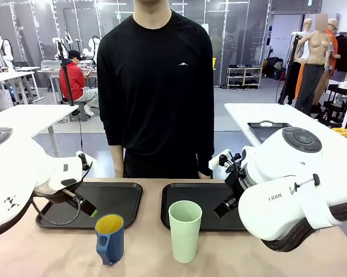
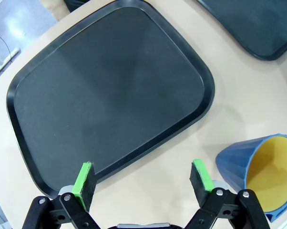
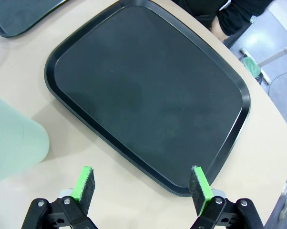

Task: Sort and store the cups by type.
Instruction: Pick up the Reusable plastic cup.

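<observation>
While no cup was held, step: grab the mug (image 1: 109, 238).
Mug: on the table (image 1: 46, 254), 9 o'clock from the tumbler (image 1: 185, 231).
Left gripper (image 2: 143, 179): fingers wide; needed to slide to 3 o'clock, around the mug.
Right gripper (image 3: 143, 183): fingers wide, tumbler at 9 o'clock.

A blue mug (image 1: 109, 239) stands before the left black tray (image 1: 119, 199), a mint tumbler (image 1: 184, 231) before the right tray (image 1: 203, 193).
</observation>
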Controlling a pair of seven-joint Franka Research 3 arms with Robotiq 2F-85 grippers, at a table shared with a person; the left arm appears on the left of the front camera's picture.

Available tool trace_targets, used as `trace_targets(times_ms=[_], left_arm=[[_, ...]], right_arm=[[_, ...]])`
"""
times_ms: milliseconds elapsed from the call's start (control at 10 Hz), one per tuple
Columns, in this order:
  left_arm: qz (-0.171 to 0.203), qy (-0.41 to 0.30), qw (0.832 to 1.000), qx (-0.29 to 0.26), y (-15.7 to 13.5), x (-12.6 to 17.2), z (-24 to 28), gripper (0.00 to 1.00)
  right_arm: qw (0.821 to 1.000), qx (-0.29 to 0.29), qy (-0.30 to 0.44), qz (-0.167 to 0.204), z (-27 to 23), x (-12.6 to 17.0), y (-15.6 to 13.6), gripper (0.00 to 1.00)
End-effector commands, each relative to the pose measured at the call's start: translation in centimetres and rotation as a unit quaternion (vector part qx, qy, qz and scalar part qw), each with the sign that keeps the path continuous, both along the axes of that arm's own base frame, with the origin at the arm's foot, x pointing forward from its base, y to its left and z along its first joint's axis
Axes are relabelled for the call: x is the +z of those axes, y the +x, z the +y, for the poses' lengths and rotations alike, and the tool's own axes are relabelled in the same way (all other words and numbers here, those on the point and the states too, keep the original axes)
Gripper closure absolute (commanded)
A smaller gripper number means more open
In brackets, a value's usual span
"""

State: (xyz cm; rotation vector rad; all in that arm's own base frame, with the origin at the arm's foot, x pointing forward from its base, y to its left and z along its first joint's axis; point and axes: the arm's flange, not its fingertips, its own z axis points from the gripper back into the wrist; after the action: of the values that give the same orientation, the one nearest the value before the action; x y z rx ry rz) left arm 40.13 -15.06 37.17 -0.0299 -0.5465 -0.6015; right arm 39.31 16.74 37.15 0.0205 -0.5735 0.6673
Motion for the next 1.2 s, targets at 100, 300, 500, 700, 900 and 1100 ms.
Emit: trace_targets(times_ms=[100,300,500,700,900,1100], left_arm=[[0.0,0.0,1.0,0.0,0.0,0.0,0.0,0.0],[0.0,0.0,1.0,0.0,0.0,0.0,0.0,0.0],[0.0,0.0,1.0,0.0,0.0,0.0,0.0,0.0],[0.0,0.0,1.0,0.0,0.0,0.0,0.0,0.0],[-0.006,0.027,0.999,0.025,-0.1,0.7,-0.7,0.0],[-0.023,0.068,0.994,0.086,-0.7,4.3,-2.4,0.0]], right_arm=[[1.0,-0.001,0.001,0.0,0.0,0.0,0.0,0.0],[1.0,-0.001,0.001,0.0,0.0,0.0,0.0,0.0],[1.0,-0.001,0.001,0.0,0.0,0.0,0.0,0.0],[1.0,-0.001,0.001,0.0,0.0,0.0,0.0,0.0],[1.0,-0.017,-0.012,-0.015,0.8,0.6,-0.2,0.0],[0.997,-0.047,-0.024,-0.053,1.9,5.4,-1.3,0.0]])
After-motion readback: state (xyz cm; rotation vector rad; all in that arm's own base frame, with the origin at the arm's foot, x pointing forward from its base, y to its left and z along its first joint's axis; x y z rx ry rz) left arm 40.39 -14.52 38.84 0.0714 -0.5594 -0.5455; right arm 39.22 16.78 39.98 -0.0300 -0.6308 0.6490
